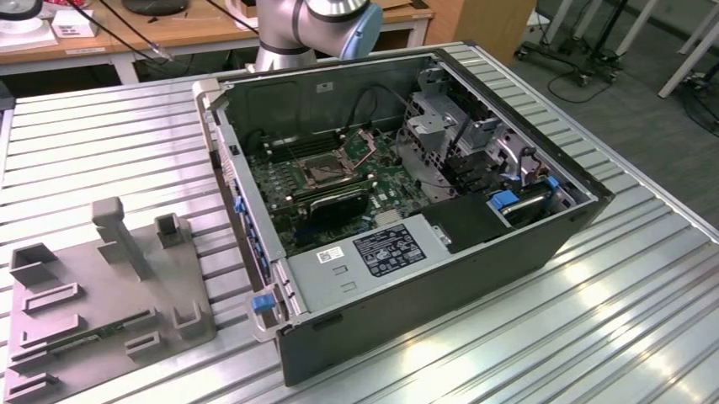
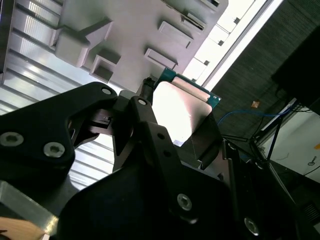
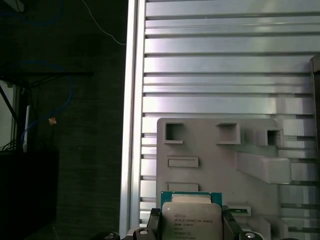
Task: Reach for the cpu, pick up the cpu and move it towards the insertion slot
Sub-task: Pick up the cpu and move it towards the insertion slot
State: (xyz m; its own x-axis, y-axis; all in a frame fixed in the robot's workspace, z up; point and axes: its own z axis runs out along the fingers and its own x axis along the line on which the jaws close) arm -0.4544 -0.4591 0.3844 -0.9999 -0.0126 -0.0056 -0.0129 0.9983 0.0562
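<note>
The cpu [image 3: 191, 220], a flat square chip with a silvery top and a thin green rim, sits between the two dark fingers of my gripper [image 3: 192, 226], which is shut on its opposite edges. In the second wrist view the cpu [image 2: 181, 107] shows its shiny plate, with my gripper [image 2: 179, 116] clamped on it. It hangs above the grey plastic tray [image 3: 215, 150], lifted off it. The insertion slot [image 1: 323, 174], a dark square socket with a silvery bracket, lies in the green board inside the open computer case [image 1: 472, 252].
The grey tray [image 1: 101, 295] with raised blocks and recesses lies at the exterior view's left on the ribbed metal table [image 1: 584, 337]. A long green circuit strip [image 1: 84, 341] rests in it. The arm's grey and blue links [image 1: 309, 25] rise behind the case.
</note>
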